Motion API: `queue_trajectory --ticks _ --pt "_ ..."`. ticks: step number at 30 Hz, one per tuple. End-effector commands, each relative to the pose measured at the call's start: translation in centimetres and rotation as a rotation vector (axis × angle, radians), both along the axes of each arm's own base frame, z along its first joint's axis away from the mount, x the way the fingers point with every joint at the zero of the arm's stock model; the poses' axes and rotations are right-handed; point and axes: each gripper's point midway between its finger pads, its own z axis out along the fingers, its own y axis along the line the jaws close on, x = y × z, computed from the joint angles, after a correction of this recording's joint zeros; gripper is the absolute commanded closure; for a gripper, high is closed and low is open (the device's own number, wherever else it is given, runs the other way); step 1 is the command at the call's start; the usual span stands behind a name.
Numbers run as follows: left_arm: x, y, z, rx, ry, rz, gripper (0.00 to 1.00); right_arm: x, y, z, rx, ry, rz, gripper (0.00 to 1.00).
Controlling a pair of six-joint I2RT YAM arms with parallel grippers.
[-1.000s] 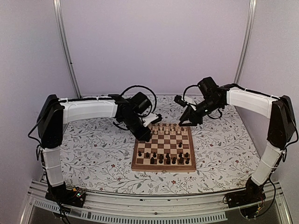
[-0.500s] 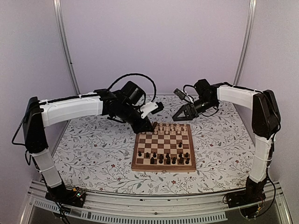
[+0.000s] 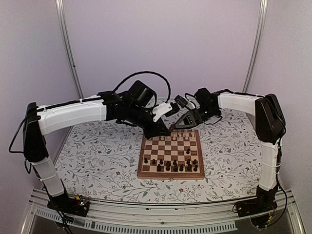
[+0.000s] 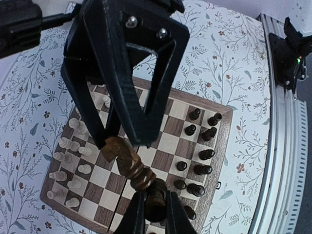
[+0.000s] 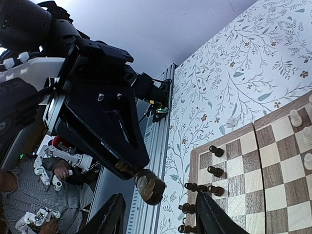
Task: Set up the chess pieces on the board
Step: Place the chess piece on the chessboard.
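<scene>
Ranks of pale pieces point(image 4: 63, 143) look set, dark pieces point(image 4: 204, 154) gappy, on the board point(image 4: 170, 144) beneath left gripper point(image 4: 149, 214), which pinches a dark knight point(image 4: 127, 163); right gripper point(image 5: 160, 204) spread alongside.

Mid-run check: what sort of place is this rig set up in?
Probably a robotics lab's teleoperation cell: plain pale walls on aluminium posts, a metal mounting rail at the near edge, and a person handling small white jointed arms.
</scene>
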Motion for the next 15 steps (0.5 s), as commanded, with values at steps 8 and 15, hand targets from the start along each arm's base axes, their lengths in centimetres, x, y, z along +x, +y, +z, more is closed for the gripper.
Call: queue_trajectory --ticks 8,15 --pt "-0.44 -2.0 0.33 -0.013 -0.019 -0.042 0.99 -1.45 1.44 0.62 0.042 0.055 0.059 0.67" --pt "-0.08 -1.81 -0.01 0.006 -0.031 -0.024 0.99 -1.67 1.28 0.98 0.057 0.04 0.064 0.92"
